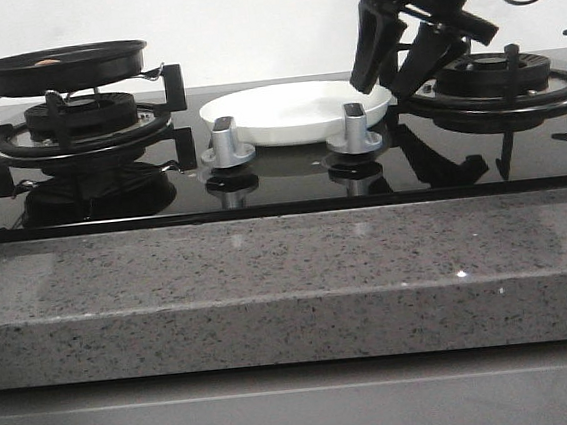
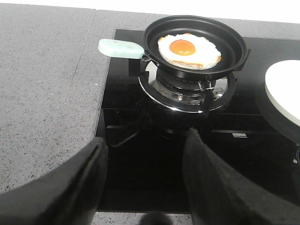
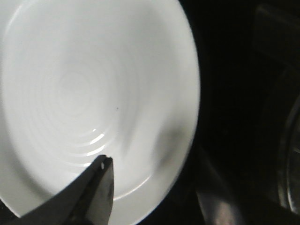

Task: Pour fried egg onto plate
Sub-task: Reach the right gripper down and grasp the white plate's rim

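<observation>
Hovering my right end effector (image 1: 399, 73) with its fingers spread astride the right rim of the plate (image 1: 284, 112). The fried egg (image 2: 189, 50) lies in the black pan (image 2: 234, 47) on the left burner, ahead of my spread left end effector (image 2: 145, 183).

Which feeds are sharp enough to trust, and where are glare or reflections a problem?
Left wrist view: sharp, fried egg evenly lit. Right wrist view: soft and blurred, plate bright against a near-black cooktop. Front view: clear, but the glossy cooktop mirrors the knobs and burners.
</observation>
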Tool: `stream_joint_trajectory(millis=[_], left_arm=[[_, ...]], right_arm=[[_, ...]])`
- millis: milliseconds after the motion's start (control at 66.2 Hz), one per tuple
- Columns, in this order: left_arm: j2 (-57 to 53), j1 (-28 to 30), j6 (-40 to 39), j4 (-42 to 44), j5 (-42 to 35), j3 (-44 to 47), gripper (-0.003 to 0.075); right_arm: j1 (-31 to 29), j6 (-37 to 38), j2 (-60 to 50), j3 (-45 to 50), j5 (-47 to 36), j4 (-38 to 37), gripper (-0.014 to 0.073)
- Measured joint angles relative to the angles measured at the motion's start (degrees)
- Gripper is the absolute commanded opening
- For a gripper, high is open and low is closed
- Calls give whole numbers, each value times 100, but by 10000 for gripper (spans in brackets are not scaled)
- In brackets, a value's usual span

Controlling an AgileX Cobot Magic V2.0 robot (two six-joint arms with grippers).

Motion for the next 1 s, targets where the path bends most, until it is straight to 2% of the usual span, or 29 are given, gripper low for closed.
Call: stream_joint_trajectory(millis=[151, 378, 664, 997], left_arm=[[0, 0, 0, 0, 0, 0, 365], [0, 0, 0, 0, 0, 0, 365], [0, 0, 0, 0, 0, 0, 365], [0, 0, 0, 0, 0, 0, 365]], right_arm=[[0, -19, 144, -99, 19, 0, 393], [0, -24, 177, -123, 34, -12, 150], [0, 48, 189, -123, -310, 38, -65], [0, 174, 224, -592, -458, -46, -67]])
